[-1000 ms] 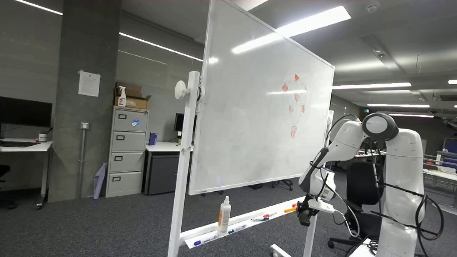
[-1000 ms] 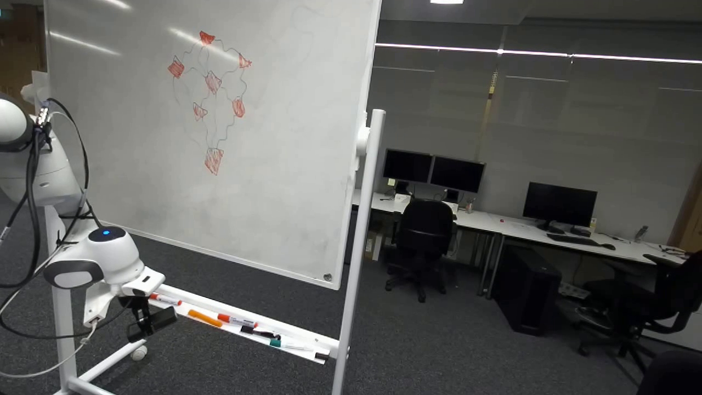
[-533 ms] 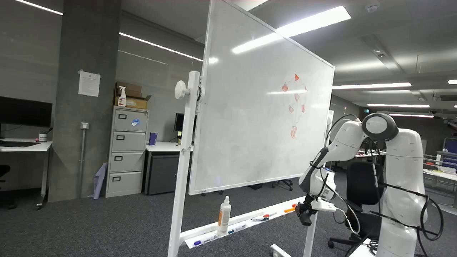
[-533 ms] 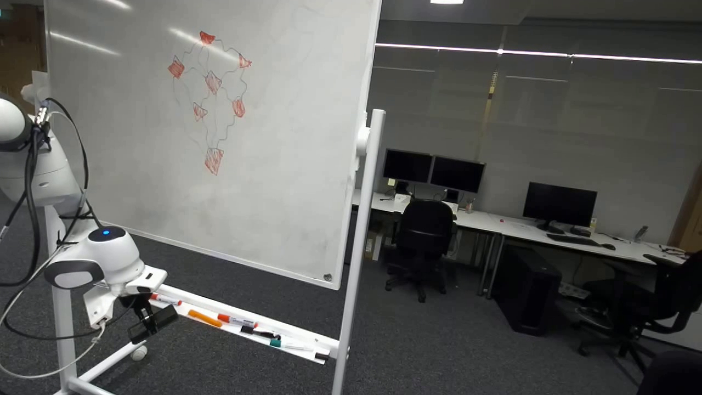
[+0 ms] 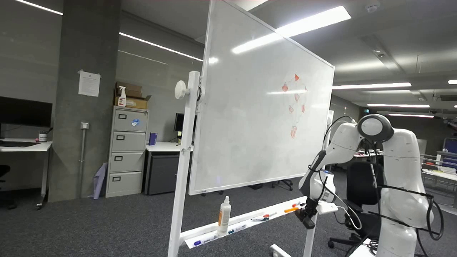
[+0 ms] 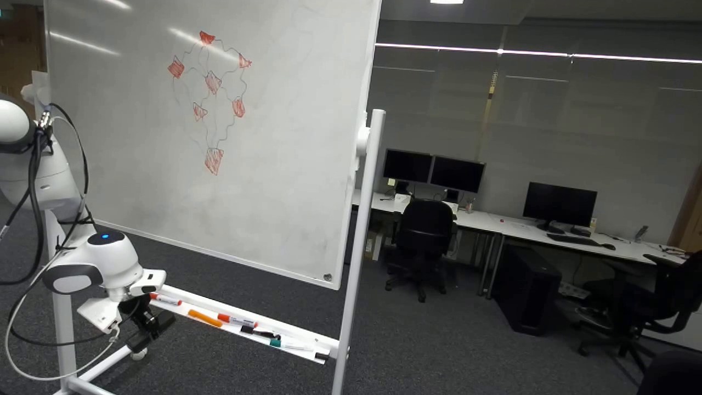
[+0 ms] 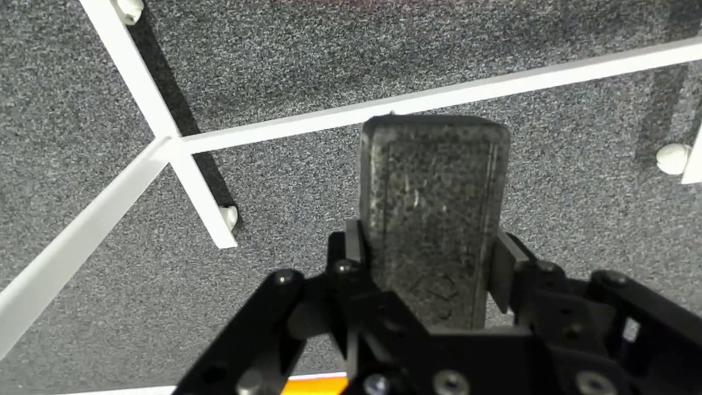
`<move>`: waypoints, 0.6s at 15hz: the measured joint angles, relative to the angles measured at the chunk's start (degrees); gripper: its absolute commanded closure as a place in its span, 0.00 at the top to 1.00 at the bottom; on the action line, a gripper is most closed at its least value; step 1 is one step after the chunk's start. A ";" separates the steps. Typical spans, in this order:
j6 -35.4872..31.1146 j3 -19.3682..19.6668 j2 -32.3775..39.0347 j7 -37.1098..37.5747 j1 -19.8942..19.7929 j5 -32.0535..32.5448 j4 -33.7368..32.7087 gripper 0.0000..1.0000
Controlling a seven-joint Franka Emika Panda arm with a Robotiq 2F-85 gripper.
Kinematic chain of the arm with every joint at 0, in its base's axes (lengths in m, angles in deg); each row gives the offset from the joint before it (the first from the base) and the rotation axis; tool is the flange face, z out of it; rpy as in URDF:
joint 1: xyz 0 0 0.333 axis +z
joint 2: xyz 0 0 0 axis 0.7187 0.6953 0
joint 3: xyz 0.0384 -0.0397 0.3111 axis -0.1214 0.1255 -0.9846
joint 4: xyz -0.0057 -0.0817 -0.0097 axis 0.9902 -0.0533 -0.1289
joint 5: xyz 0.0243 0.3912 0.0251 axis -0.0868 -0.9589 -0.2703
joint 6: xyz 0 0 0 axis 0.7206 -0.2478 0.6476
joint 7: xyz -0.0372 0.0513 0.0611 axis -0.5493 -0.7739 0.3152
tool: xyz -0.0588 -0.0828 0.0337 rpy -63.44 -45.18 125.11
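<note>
My gripper [image 7: 430, 255] is closed on the sides of a dark, speckled rectangular block [image 7: 433, 203], which looks like a whiteboard eraser. In both exterior views, the gripper [image 5: 307, 210] [image 6: 147, 322] points down and holds the block [image 5: 308, 224] [image 6: 163, 323] tilted in the air. It is beside the end of the white marker tray [image 5: 250, 215], below the whiteboard [image 5: 246, 125] [image 6: 285, 164]. An orange marker [image 6: 204, 318] and a red-capped marker [image 6: 165, 300] on the tray are nearest. Part of the orange marker [image 7: 313, 385] shows at the wrist view's bottom edge.
The tray also bears a spray bottle [image 5: 224, 218], a blue-capped marker [image 5: 205, 241], another red marker [image 6: 237, 320] and a green-capped marker [image 6: 290, 345]. Stand posts [image 5: 182, 167] [image 6: 362, 241] flank the board. Floor bars [image 7: 307, 122] lie below. A black chair [image 5: 364, 185] stands behind the arm.
The wrist has tilted and the gripper has lowered slightly with the block still in it. The arm's elbow has shifted a little. The things on the tray have not moved.
</note>
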 measured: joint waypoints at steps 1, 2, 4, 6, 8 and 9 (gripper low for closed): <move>0.00 0.96 0.15 -0.94 1.04 -0.04 0.00 0.56; 0.00 1.42 0.20 -1.30 1.61 -0.04 0.00 0.56; 0.00 1.48 0.21 -1.38 1.73 -0.04 0.00 0.56; 0.00 1.49 0.21 -1.40 1.73 -0.04 0.00 0.31; 0.00 1.49 0.33 -1.12 1.70 -0.04 -0.03 0.31; 0.00 1.56 0.33 -1.10 1.70 -0.04 -0.04 0.31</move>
